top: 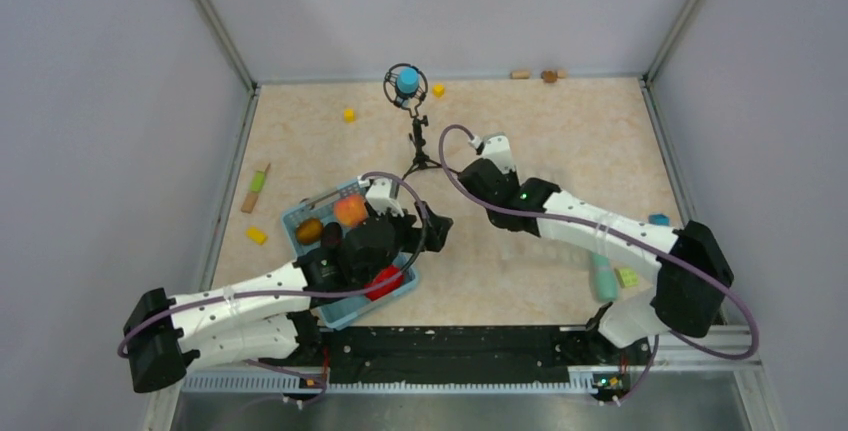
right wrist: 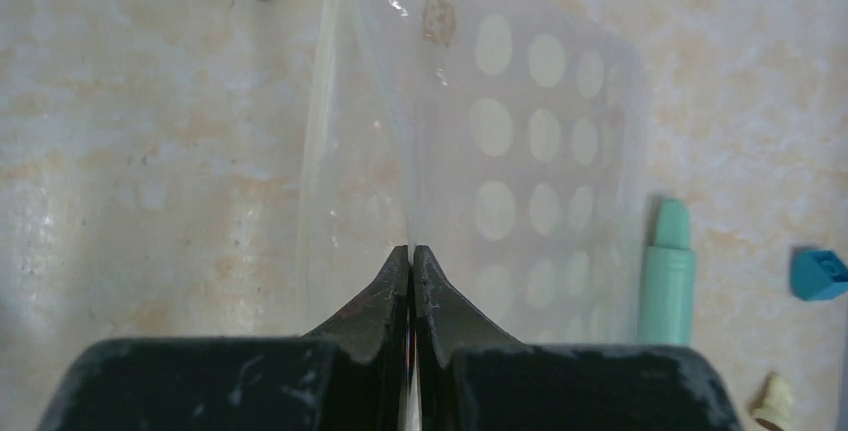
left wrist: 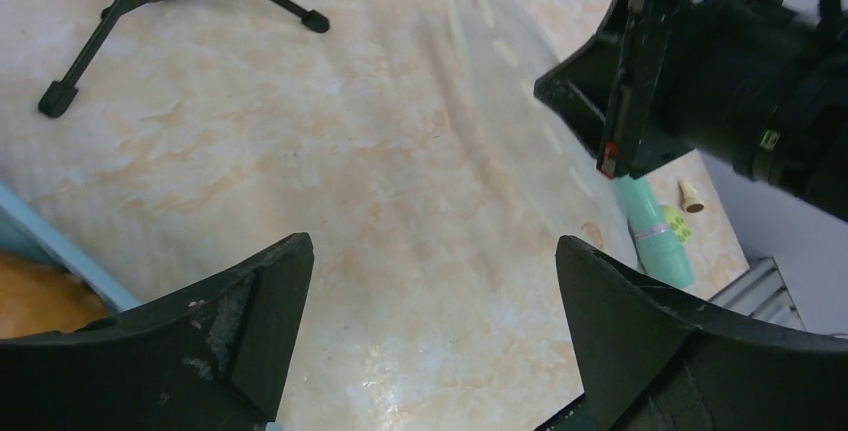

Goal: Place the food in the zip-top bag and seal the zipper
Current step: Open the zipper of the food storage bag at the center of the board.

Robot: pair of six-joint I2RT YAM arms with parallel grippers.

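Observation:
The zip-top bag [right wrist: 540, 151], clear with white dots, lies ahead of my right gripper [right wrist: 411, 248], which is shut on an edge fold of it. The zipper [right wrist: 320, 101] runs as a pale strip along the bag's left side. In the top view the right gripper [top: 468, 179] sits mid-table and the bag hardly shows. My left gripper [left wrist: 430, 261] is open and empty over bare table, just right of the blue basket [top: 300, 213]. The food lies in the basket: an orange piece [top: 350, 211], a brown piece [top: 308, 231] and a red piece [top: 383, 281]. The bag [left wrist: 505, 51] shows faintly in the left wrist view.
A black tripod [top: 420, 156] with a blue-topped device [top: 407, 81] stands behind the grippers. A teal tube [top: 603, 276] and a small blue piece [top: 658, 219] lie at the right. Yellow cubes [top: 349, 114] and a green-and-orange stick [top: 258, 186] lie at the left and back.

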